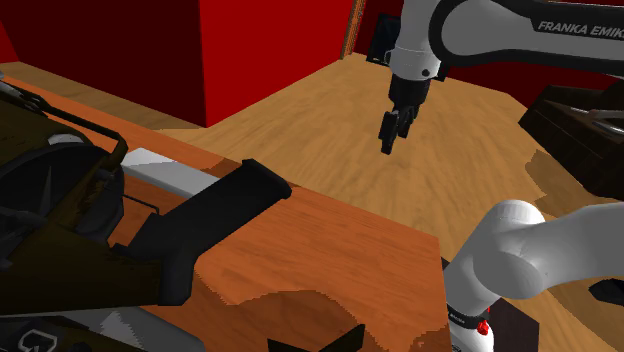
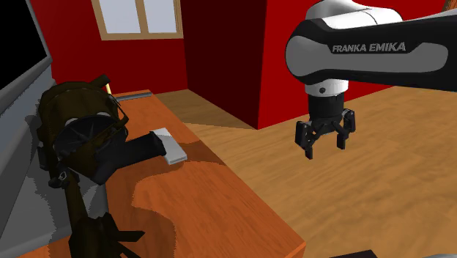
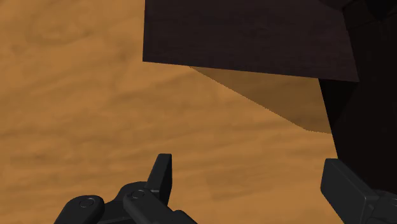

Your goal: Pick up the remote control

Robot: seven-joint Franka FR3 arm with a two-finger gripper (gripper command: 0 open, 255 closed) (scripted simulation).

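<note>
The remote control (image 2: 168,145) is a flat pale grey slab lying on the reddish wooden table (image 2: 220,198). In the shoulder view the remote control (image 1: 168,172) is partly covered by a black handle (image 1: 215,220). My black gripper (image 2: 324,141) hangs open in the air over the light wood floor, well off the table's edge and far from the remote. It shows in the shoulder view as the gripper (image 1: 392,135) pointing down beyond the table's far side. In the wrist view the gripper (image 3: 254,191) has its fingers wide apart with nothing between them, floor below.
A bulky dark brown machine (image 2: 77,132) with the black handle stands on the table next to the remote. Dark furniture (image 1: 580,130) sits on the floor at the shoulder view's right. A dark brown block (image 3: 254,38) lies ahead of the gripper. Red walls (image 2: 227,51) stand behind.
</note>
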